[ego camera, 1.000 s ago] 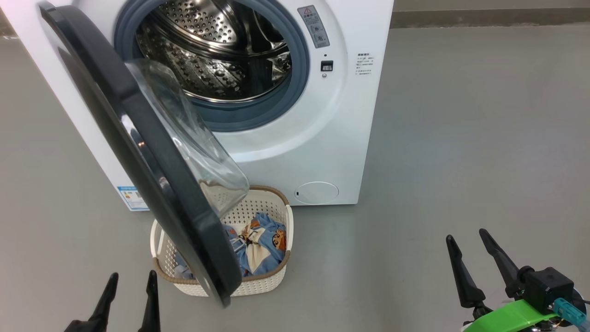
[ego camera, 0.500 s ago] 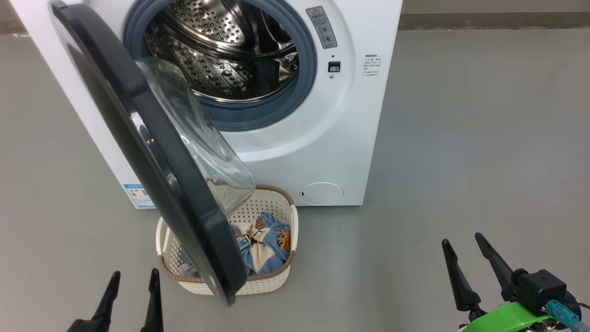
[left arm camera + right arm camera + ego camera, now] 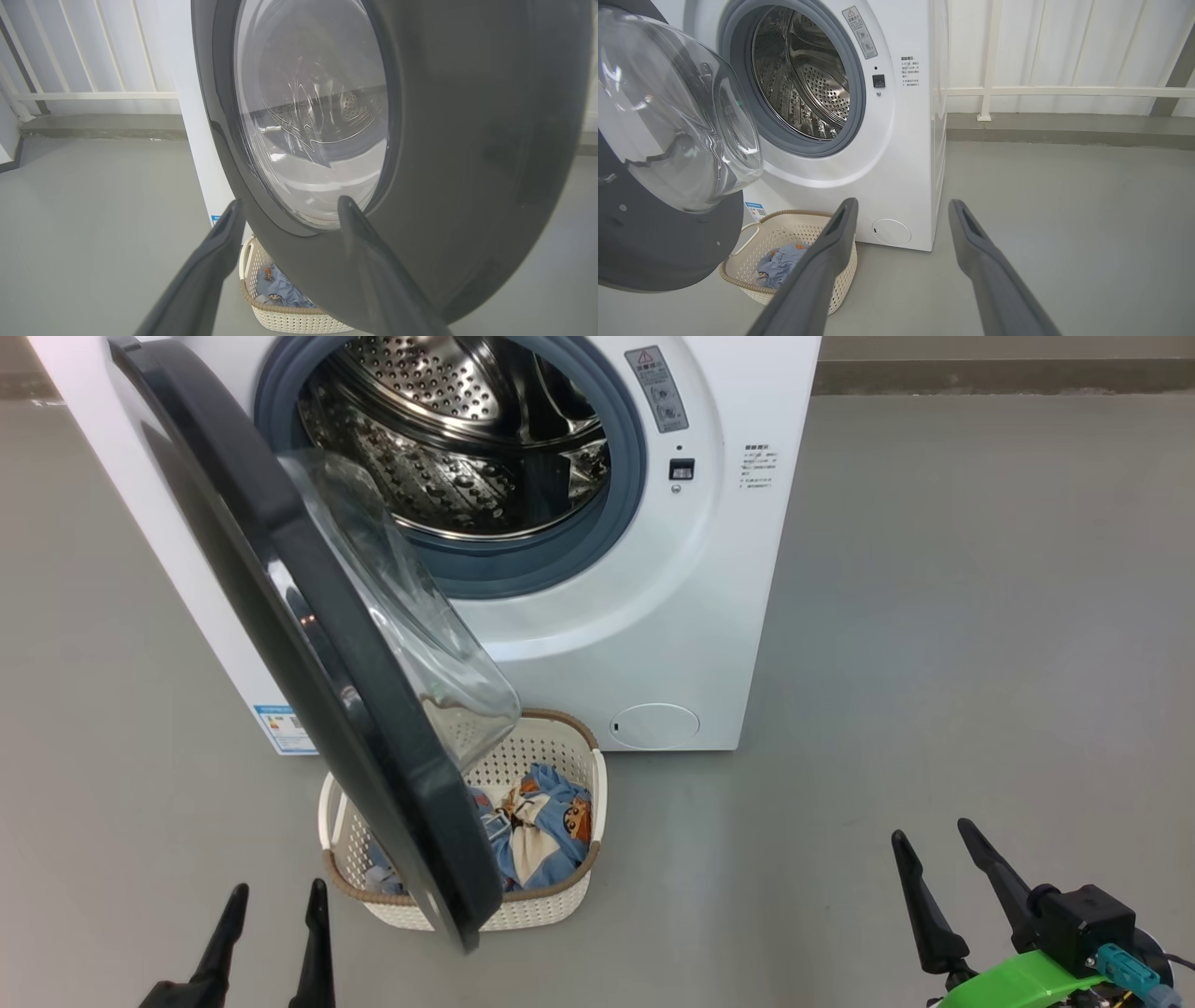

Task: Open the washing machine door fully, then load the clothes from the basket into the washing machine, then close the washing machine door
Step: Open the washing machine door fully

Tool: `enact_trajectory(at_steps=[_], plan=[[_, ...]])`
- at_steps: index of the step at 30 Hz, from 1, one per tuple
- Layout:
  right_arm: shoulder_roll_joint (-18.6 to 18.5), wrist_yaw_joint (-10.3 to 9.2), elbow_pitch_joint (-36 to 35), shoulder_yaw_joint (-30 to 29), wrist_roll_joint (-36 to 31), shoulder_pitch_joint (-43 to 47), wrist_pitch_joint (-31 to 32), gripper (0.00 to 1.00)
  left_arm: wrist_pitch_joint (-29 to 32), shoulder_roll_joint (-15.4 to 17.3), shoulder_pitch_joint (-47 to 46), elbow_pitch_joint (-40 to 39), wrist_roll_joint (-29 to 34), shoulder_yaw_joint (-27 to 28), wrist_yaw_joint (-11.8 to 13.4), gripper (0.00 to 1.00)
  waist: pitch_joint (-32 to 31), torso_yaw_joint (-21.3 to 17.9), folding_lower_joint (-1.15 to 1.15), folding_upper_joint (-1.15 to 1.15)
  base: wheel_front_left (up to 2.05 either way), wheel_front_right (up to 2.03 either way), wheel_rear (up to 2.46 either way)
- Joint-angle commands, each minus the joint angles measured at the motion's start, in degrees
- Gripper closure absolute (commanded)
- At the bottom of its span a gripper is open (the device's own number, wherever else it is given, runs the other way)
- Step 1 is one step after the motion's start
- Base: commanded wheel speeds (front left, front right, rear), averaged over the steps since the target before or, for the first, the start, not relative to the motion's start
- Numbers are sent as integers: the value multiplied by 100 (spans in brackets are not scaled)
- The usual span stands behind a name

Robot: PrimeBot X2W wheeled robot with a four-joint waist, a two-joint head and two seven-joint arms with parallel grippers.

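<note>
Grey floor (image 3: pixel 934 616); washing machine door (image 3: pixel 313 644) open, black-rimmed, bulging clear glass.

1. This is a laundry corner, seemingly on a balcony or in a utility space rather than a furnished room.
2. A white front-loading washing machine (image 3: pixel 653 644) stands free on the floor (image 3: pixel 934 616), its perforated steel drum (image 3: pixel 448 429) exposed.
3. A small perforated basket (image 3: pixel 546 917) of light-blue clothes (image 3: pixel 551 821) sits on the floor just before it.
4. The floor is bare, smooth and grey.
5. Behind runs a white railing (image 3: pixel 1064 91) of upright bars above a low grey kerb (image 3: pixel 1064 127).
</note>
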Motion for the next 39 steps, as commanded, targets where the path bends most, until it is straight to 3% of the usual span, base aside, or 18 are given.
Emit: enact_trajectory(at_steps=[1, 2, 3, 4, 10, 17, 21, 28, 39], plan=[[-33, 9, -116, 113, -38, -70, -13, 0, -36, 69, -124, -175, -56, 163, 52, 0, 3, 4, 0, 0, 0, 0, 0], [-32, 9, -109, 109, -43, -71, -13, 0, -36, 69, -127, -174, -55, 161, 52, 8, 5, 7, 0, 0, 0, 0, 0], [-32, 9, -101, 106, -47, -73, -13, 0, -36, 69, -130, -168, -57, 157, 48, 70, 8, 8, 0, 0, 0, 0, 0], [-32, 9, -93, 102, -48, -75, -14, 0, -36, 69, -136, -163, -62, 150, 33, 100, 10, 11, 0, 0, 0, 0, 0], [-48, 9, -50, 149, -28, -100, 10, 0, -36, 77, -257, -478, -239, 358, 73, 100, 26, 3, 0, 0, 0, 0, 0], [-59, 9, -33, 123, -35, -127, 17, 0, -36, 317, -966, -1964, -36, 677, 44, 100, -5, 29, 0, 0, 0, 0, 0], [-46, 9, -18, 129, -31, -128, 15, 0, -36, 376, -1573, -2813, 15, 512, -117, 100, -34, 28, 0, 0, 0, 0, 0], [-55, 9, 32, 138, -10, -132, 10, 0, 179, 252, -2355, -3249, -140, -888, -441, 100, -81, -2, 0, 0, 0, 0, 0], [-76, 9, 119, 148, 16, -141, -19, 0, 426, 84, -2272, -2623, -455, -3098, -476, 100, -48, -67, 0, 0, 0, 0, 0]])
